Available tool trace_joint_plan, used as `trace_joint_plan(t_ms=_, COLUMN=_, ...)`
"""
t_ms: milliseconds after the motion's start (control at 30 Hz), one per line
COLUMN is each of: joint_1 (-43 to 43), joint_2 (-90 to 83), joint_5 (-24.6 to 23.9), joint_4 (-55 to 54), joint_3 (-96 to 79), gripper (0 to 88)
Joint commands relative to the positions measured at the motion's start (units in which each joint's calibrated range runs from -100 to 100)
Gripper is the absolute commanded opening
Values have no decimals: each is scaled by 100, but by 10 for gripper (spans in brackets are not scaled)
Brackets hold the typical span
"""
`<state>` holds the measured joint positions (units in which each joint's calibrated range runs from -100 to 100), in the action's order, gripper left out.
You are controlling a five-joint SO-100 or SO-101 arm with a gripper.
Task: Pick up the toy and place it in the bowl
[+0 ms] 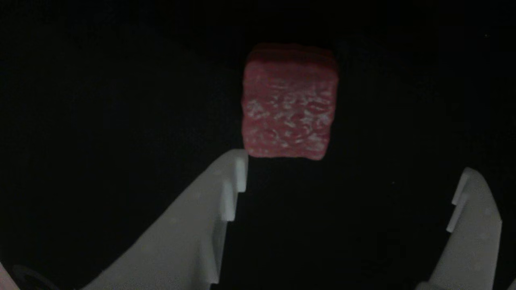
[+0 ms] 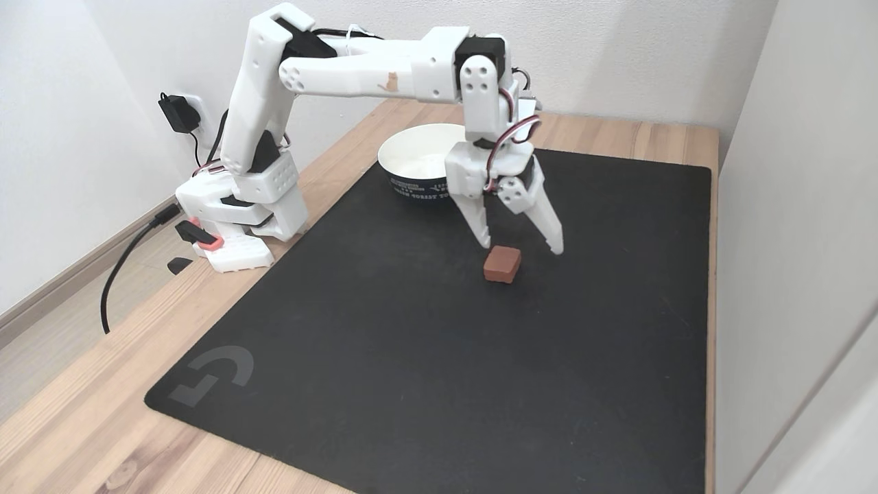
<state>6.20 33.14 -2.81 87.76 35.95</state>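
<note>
The jaws (image 2: 523, 244) are spread wide and nothing is held between them; in the fixed view both white fingertips (image 2: 485, 239) are poised just above the toy (image 2: 502, 264) with no contact seen. The toy is set flat on the black mat (image 2: 384, 343), toward the mat's far edge on the wooden bench (image 2: 75, 418). In the other view the toy (image 1: 289, 102) is seen just beyond the fingertips (image 1: 236, 169). The bowl (image 2: 420, 165) is placed at the mat's far edge, behind the jaws.
</note>
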Motion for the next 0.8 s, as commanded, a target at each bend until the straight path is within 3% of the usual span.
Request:
trace_joint_plan(t_ms=0, joint_1=20, joint_2=-8, joint_5=-12, joint_4=64, joint_3=150, gripper=360)
trace_joint_plan(t_ms=767, joint_1=-30, joint_2=825, joint_5=-17, joint_4=-12, joint_3=-30, gripper=360)
